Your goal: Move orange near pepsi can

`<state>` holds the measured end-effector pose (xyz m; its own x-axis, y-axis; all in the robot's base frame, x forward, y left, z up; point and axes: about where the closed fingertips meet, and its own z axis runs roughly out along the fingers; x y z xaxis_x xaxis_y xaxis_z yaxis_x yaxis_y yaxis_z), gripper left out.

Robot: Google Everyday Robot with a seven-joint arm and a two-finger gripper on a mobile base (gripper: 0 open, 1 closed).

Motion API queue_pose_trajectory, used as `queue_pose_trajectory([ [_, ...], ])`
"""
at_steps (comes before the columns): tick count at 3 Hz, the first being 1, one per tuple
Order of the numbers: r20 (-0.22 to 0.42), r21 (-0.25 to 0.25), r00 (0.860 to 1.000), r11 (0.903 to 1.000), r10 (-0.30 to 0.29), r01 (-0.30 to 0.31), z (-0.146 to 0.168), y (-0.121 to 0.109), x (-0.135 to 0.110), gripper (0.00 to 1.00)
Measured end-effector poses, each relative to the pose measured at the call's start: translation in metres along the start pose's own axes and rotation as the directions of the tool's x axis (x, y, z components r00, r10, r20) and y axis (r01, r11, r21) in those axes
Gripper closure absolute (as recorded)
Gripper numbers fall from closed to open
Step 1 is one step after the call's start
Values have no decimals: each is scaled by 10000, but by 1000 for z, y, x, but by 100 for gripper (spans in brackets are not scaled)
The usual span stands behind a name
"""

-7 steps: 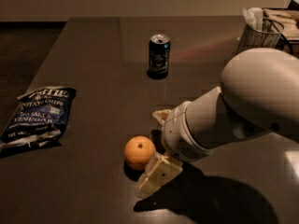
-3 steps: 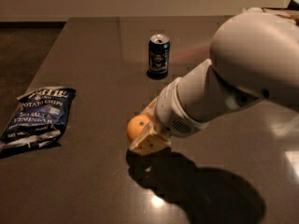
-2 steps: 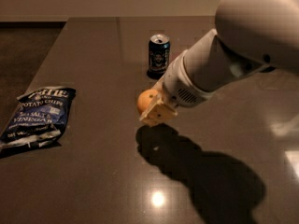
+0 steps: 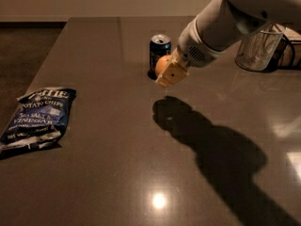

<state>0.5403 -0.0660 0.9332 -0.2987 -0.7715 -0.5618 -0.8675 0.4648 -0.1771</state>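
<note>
Gripper (image 4: 170, 73) just in front of pepsi can (image 4: 157, 50) — jaws clamped on orange (image 4: 162, 64), fruit half hidden — clear above table (image 4: 94, 173).

Looks like an office break room or kitchenette to me, can't say for sure. You've got a big dark glossy surface (image 4: 103, 173) with a ceiling light glare (image 4: 159, 200) bouncing off it, a plain pale wall (image 4: 94, 1) behind and dull brownish flooring (image 4: 23, 55) off to the left. Snack stuff is lying around: a blue bag of potato chips (image 4: 37, 114), a pepsi can (image 4: 159, 51), and a clear container (image 4: 256, 51) at the far right edge. The robot's claw (image 4: 170, 72) hangs above the surface just beside the can, gripping an orange (image 4: 162, 64). Nothing workshop-like, more pantry vibes.
</note>
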Motion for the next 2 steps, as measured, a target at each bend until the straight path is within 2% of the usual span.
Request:
queue_pose_trajectory([
  [1, -263, 198, 9980, 9981, 581, -576, 11, -34, 12, 100],
  [2, -347, 339, 9943, 9945, 1006, -995, 20, -56, 18, 100],
])
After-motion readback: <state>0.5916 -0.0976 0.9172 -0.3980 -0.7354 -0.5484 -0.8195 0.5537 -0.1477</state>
